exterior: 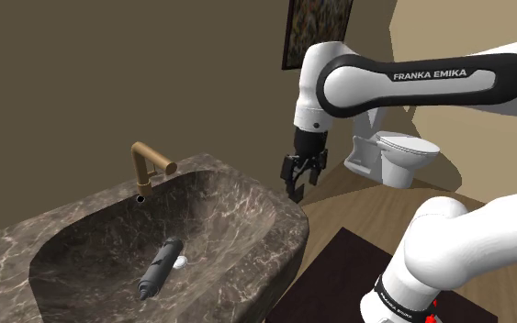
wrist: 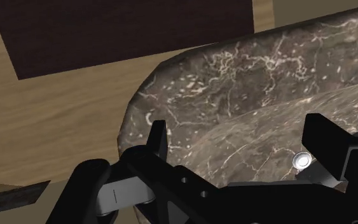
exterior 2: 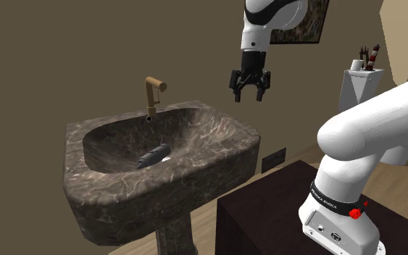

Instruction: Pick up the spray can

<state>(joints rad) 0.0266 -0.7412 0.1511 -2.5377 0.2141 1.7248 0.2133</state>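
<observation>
Dark grey spray can (exterior: pixel 159 266) lies on its side at the bottom of the veined stone sink (exterior: pixel 282 213), touching or just beside the drain (exterior: pixel 182 261); prob. the sloped basin settles it there. Slim, matte, one end tapered. Gripper (exterior: pixel 304 183) hangs above the sink's rim, well apart from the can, jaws wide, empty, likely pre-approach.
</observation>
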